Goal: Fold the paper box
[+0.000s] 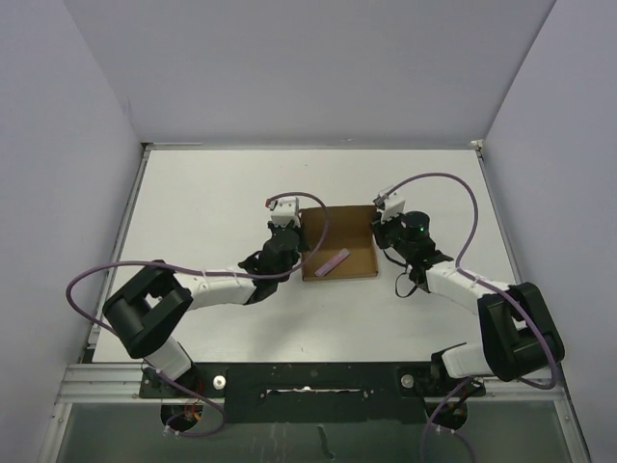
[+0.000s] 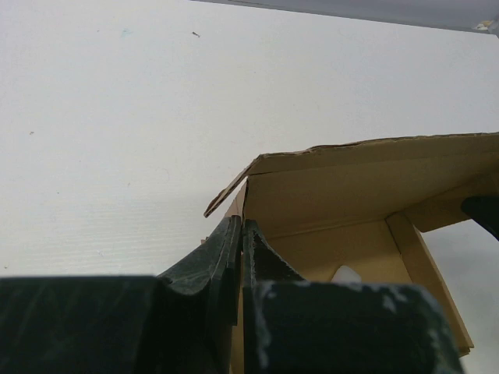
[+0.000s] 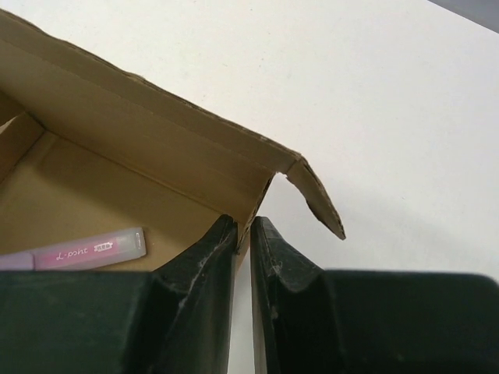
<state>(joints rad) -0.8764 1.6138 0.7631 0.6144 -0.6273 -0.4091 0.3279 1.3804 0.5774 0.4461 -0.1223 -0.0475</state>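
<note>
Left gripper: clenched on the left side wall of the paper box; the wall's edge runs into the seam between the fingers.
Right gripper: jaws a sliver apart, astride the right side wall; whether it is pinching cannot be told.
Paper box: centre of the top view, on the table, between the two grippers, roughly square, with no marked long axis. The wall toward the top of that frame stands upright.
Corner tabs: one splays outward just beyond each gripper's fingertips.
Pink stick: lies inside the box, at lower left.
Judgement: the next fold turns on these tabs, and each arm is nearest the one on its own side.
</note>
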